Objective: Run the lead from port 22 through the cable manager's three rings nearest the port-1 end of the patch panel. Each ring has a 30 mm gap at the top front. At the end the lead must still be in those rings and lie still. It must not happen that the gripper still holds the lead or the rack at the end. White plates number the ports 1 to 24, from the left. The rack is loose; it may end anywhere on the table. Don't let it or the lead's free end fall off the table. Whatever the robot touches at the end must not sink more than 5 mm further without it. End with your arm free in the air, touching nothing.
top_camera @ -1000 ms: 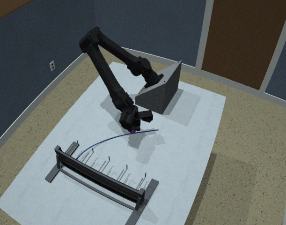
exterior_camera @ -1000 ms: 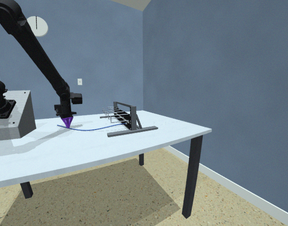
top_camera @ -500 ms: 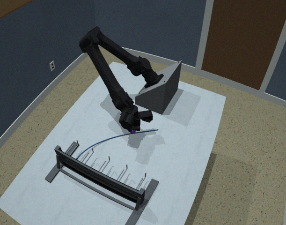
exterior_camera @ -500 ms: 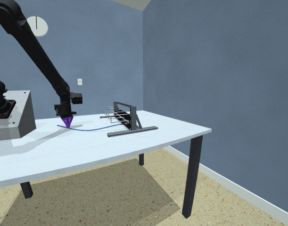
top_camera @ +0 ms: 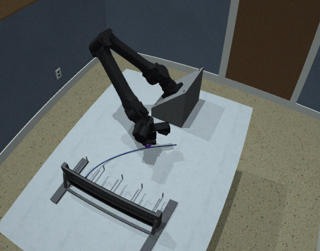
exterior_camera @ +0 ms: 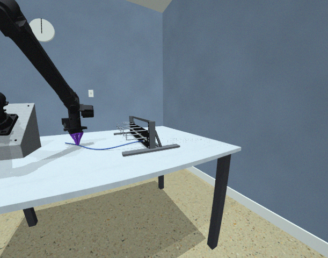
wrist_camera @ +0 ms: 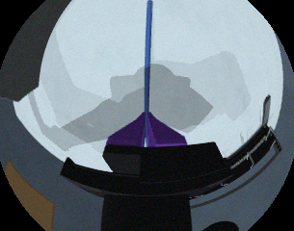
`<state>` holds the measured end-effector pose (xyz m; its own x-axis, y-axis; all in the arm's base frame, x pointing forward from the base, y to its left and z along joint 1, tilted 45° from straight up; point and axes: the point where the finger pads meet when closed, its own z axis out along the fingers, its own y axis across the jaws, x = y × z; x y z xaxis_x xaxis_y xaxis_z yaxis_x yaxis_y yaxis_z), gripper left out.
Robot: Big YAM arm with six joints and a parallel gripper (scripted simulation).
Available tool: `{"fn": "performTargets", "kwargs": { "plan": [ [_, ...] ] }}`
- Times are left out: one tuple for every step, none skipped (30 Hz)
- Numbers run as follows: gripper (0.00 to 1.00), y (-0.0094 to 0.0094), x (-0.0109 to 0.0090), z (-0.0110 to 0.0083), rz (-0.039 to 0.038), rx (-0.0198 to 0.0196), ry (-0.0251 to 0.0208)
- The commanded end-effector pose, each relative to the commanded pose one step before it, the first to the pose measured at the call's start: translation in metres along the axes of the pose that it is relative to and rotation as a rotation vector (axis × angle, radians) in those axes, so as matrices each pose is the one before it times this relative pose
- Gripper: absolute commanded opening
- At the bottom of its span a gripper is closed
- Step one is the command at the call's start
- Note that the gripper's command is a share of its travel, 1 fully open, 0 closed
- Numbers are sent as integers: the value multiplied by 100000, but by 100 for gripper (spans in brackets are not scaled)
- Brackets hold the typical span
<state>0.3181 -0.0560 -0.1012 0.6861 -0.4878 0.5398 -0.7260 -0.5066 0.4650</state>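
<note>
My gripper (top_camera: 148, 146) (exterior_camera: 77, 144) (wrist_camera: 147, 115) points down with its purple fingers shut on the blue lead (top_camera: 122, 154) (exterior_camera: 102, 149) (wrist_camera: 148, 48), a little short of its free end. The free end sticks out past the fingers, just above the table. The lead runs in a curve back to the patch panel (top_camera: 111, 193), entering near the panel's left end in the top view. The thin grey rings (top_camera: 141, 186) (exterior_camera: 126, 136) stand out from the panel's robot-facing side. No lead shows in the rings toward the other end. The port numbers are not readable.
The rack stands on two long feet (top_camera: 58, 195) (exterior_camera: 150, 150). The robot's grey pedestal (top_camera: 169, 112) (exterior_camera: 30, 133) is behind the gripper. The table's side edge (exterior_camera: 116, 180) lies beyond the near rack foot in the exterior view.
</note>
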Motion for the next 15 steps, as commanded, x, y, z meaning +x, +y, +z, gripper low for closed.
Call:
{"fn": "performTargets", "kwargs": {
  "plan": [
    [0,-1769,986,-2100,1424,4363,2565],
    [0,-7,11,-124,15,16,0],
    [0,-7,11,-126,15,16,1],
    [0,-6,11,-126,15,16,0],
    [0,-7,11,-127,15,18,-3],
    [0,-7,11,-126,15,17,-2],
    [0,0,0,0,0,0,0],
    [0,0,0,0,0,0,0],
    [0,1,-8,-106,-45,-53,2],
    [0,-14,27,-143,73,88,-12],
    [0,-7,10,-121,14,17,-2],
    [0,-6,11,-119,13,14,2],
    [0,-6,10,-116,13,15,-1],
    [0,-5,9,-112,13,14,0],
    [0,-5,9,-108,12,14,-1]
  ]
}}
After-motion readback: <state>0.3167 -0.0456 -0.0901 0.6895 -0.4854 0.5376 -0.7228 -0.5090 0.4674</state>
